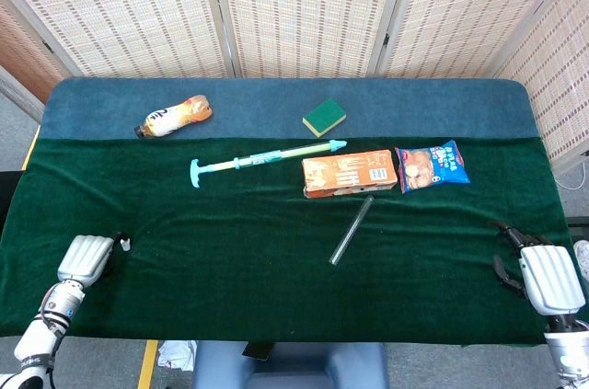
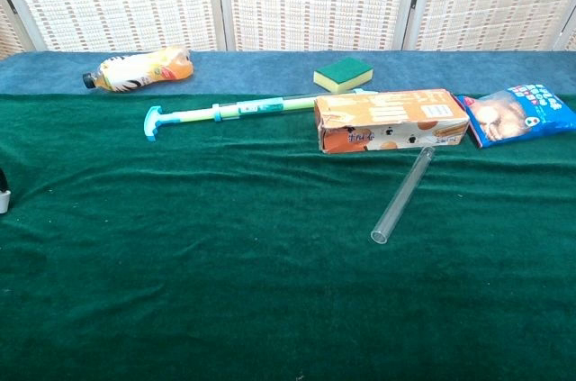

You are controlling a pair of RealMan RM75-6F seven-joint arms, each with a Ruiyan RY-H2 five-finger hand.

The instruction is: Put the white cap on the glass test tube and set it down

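The glass test tube (image 1: pixel 352 230) lies uncapped on the green cloth just in front of the orange box; the chest view shows the tube (image 2: pixel 403 196) with its open end toward me. My left hand (image 1: pixel 85 260) is at the table's near left corner and pinches the small white cap (image 1: pixel 123 244) at its fingertips. In the chest view only the cap (image 2: pixel 4 203) and a dark bit of fingertip peek in at the left edge. My right hand (image 1: pixel 547 277) hovers at the near right edge, fingers apart and holding nothing, far from the tube.
An orange box (image 1: pixel 349 174) lies behind the tube, with a snack bag (image 1: pixel 431 166) to its right. A teal syringe-like pump (image 1: pixel 265 158), a green sponge (image 1: pixel 324 117) and an orange bottle (image 1: pixel 175 117) lie further back.
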